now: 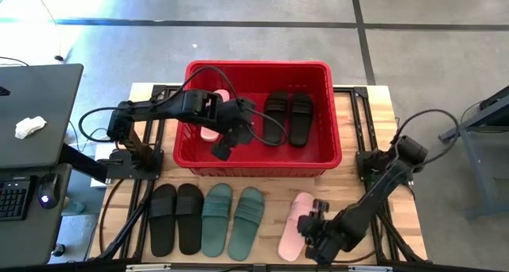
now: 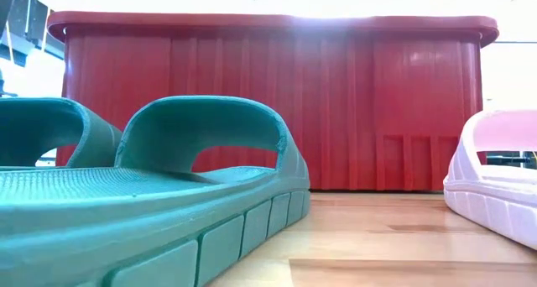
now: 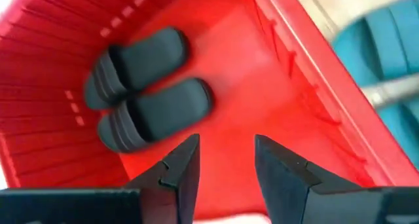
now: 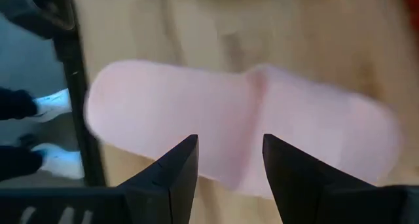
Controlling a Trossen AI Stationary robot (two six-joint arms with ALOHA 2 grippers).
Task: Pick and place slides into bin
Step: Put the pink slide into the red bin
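Grey floor, wooden desk, bright light coming in from behind.

You are looking down on a grey concrete floor (image 1: 238, 41) crossed by dark lines (image 1: 359, 21), with glare washing over its upper left part. The wooden desk (image 1: 380, 113) is sitting in the middle on a black metal frame (image 1: 151, 93). To its left a dark side table (image 1: 36, 113) is carrying a crumpled white cloth (image 1: 30, 126), and below it you are seeing a keyboard (image 1: 12, 199) and a mouse (image 1: 45, 197) glowing blue. A black stand (image 1: 481, 137) is standing at the right edge, cables trailing beside it. From desk height, strong white light is flooding the room behind.
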